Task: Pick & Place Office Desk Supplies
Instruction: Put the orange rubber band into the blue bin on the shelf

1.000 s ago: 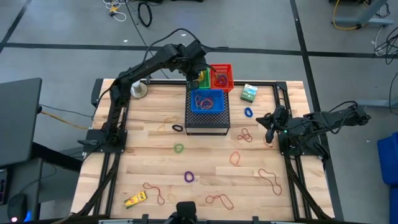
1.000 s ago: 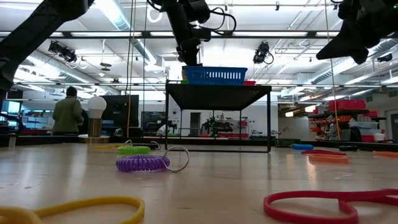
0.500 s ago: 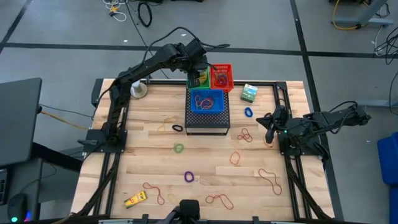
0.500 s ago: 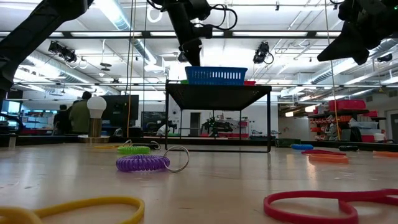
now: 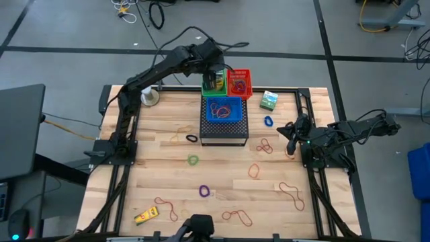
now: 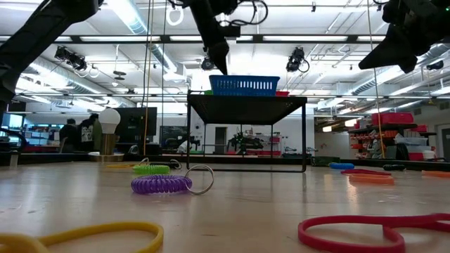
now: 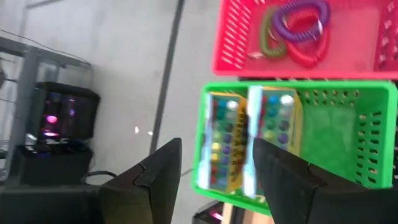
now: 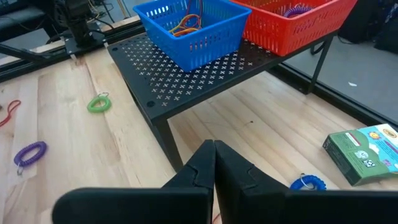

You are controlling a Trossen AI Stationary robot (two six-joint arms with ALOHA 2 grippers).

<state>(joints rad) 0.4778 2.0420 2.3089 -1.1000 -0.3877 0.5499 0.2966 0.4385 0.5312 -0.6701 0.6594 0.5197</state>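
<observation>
yellow boxes (image 7: 249, 140) lie in the green basket (image 7: 339, 134) on the black stand (image 5: 224, 128); our left gripper (image 7: 214, 168) hangs above the basket, fingers wide apart and empty. we judge a drop done; next comes another box (image 5: 269, 100) beside the stand. our right gripper (image 8: 214, 163) waits right of it, fingers together, empty. bands litter the wood table (image 5: 134, 181); people stand beyond.

Wooden table (image 5: 154, 144) carries black mesh stand (image 5: 224, 128) at far middle. Directly on wood: green printed box (image 5: 269, 100), blue ring (image 5: 269, 122), black ring (image 5: 192, 138), green ring (image 5: 193, 160), purple ring (image 5: 204, 191), yellow item (image 5: 146, 215), red-brown rubber bands (image 5: 265, 145) scattered, lamp (image 5: 150, 97) at far left corner.
</observation>
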